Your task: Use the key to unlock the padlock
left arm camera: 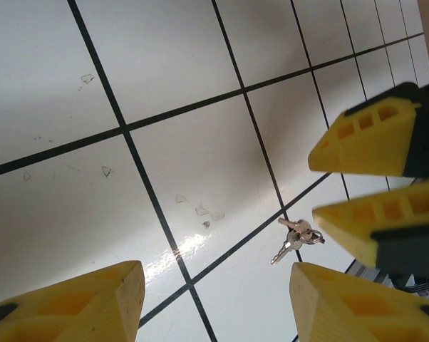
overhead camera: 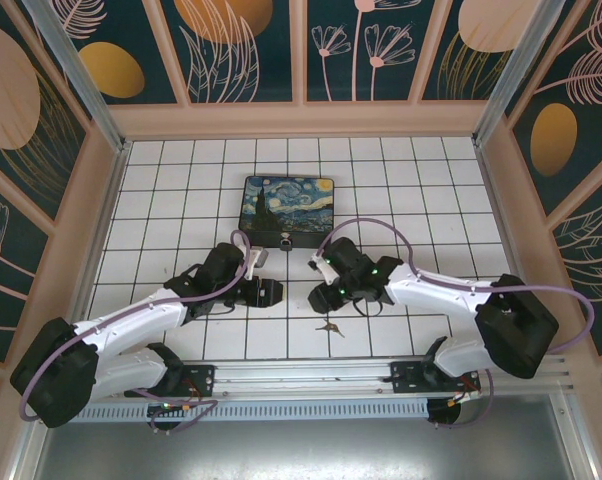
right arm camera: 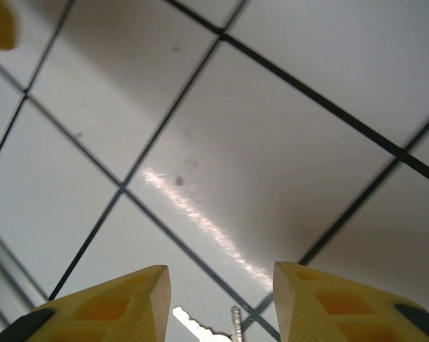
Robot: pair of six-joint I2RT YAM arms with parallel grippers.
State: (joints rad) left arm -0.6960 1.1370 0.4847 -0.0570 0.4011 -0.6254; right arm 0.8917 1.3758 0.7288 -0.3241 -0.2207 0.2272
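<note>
Silvery metal, thin and tiny: a little key [left arm camera: 296, 236] on a small ring, flat on the shiny white tiled floor [left arm camera: 186, 71], just under the yellow tips of the right gripper [right arm camera: 220, 285] and a little ahead and to the right of the left gripper [left arm camera: 216, 278]. Both grippers with fingers apart, nothing between them, nothing held. Close together too, tip near tip, so easy to bump into each other. Hard to pick up, a key this flat: could slide away on the smooth floor at one poke, or slip out of a pinch on its edge alone. Looks like more than one key on that ring, so could end up holding the wrong one, or only the ring, with the key dangling and pointing the wrong way. Farther off, beyond both grippers: a tiny dark brownish padlock [overhead camera: 284, 240], right against the near side of a flat black box [overhead camera: 287, 203] with a swirly blue-and-yellow painted lid. Too small to tell if hooked onto the box or just lying beside it, and too small to make out the shackle. Could scoot away or tip over when poked with the key, unless held steady by the other gripper. Very small keyhole as well, so easy to miss. Box lid shut; no telling what is inside.
</note>
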